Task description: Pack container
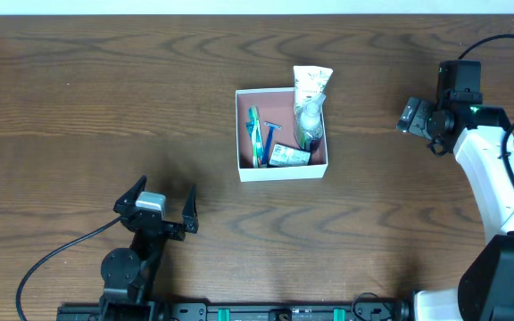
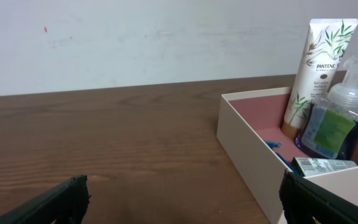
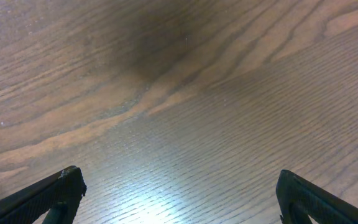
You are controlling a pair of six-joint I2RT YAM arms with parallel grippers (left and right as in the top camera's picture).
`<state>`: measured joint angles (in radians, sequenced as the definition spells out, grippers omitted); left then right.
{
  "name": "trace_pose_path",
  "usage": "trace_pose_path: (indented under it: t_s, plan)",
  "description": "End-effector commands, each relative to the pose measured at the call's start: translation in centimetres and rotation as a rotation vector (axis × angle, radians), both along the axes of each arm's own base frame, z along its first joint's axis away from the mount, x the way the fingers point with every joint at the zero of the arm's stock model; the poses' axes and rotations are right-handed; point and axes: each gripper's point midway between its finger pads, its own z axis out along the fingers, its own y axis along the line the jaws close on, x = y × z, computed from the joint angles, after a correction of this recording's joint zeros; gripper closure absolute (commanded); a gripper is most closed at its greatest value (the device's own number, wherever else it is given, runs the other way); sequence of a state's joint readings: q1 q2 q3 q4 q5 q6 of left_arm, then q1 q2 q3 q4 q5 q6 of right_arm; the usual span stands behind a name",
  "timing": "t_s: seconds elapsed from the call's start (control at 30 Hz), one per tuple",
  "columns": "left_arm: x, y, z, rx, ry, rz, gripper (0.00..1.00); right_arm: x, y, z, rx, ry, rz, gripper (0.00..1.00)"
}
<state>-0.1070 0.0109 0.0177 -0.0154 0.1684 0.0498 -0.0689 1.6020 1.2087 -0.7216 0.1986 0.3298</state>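
Overhead, the container [image 1: 284, 170] sits near the middle of the counter [image 1: 78, 107], a little toward the far edge. It holds toothbrushes [image 1: 255, 134] along its left wall, a small carton [image 1: 290, 157] by its near wall, a pump bottle [image 1: 309, 120] on its right side and a tube [image 1: 311, 82] whose top pokes out over the far wall. The left tool [image 1: 161, 203] rests by the near edge, left of the container and well apart from it, its fingers spread with nothing between them. The right tool [image 1: 410, 116] hangs toward the right edge, also well apart. The left wrist view looks across bare wood to the container's white wall [image 2: 247, 155], with the tube [image 2: 319, 62] leaning upright behind the pump bottle [image 2: 340, 118] and the carton [image 2: 322, 166] low in front; the left tool [image 2: 184, 190] gapes wide and empty. The right wrist view shows only wood grain below the right tool [image 3: 179, 186], its fingers likewise parted and holding nothing. No loose toiletry shows anywhere, so the packing looks finished or nearly so. The next move probably calls for little beyond perhaps nudging the overhanging tube down without tipping the bottle.
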Motion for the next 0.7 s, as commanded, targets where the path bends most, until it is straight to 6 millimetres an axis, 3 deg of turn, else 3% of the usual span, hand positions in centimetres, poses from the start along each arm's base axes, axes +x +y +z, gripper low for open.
trace_pose_path:
  t_s: [0.0, 0.43, 0.57, 0.67]
  plan:
    - [-0.1, -0.1, -1.5, 0.014, 0.045, -0.007, 0.02, 0.0, -0.4, 0.2, 0.0, -0.009, -0.022, 0.01]
    - [-0.1, -0.1, -1.5, 0.014, 0.045, -0.007, 0.02, 0.0, -0.4, 0.3, -0.001, -0.011, -0.022, 0.01]
    - [-0.1, -0.1, -1.5, 0.013, 0.045, -0.007, 0.02, 0.0, 0.0, 2.3, -0.004, -0.064, -0.013, 0.01]
    - [-0.1, -0.1, -1.5, 0.013, 0.045, -0.007, 0.02, -0.3, 1.1, 5.5, -0.007, -0.151, 0.017, 0.01]
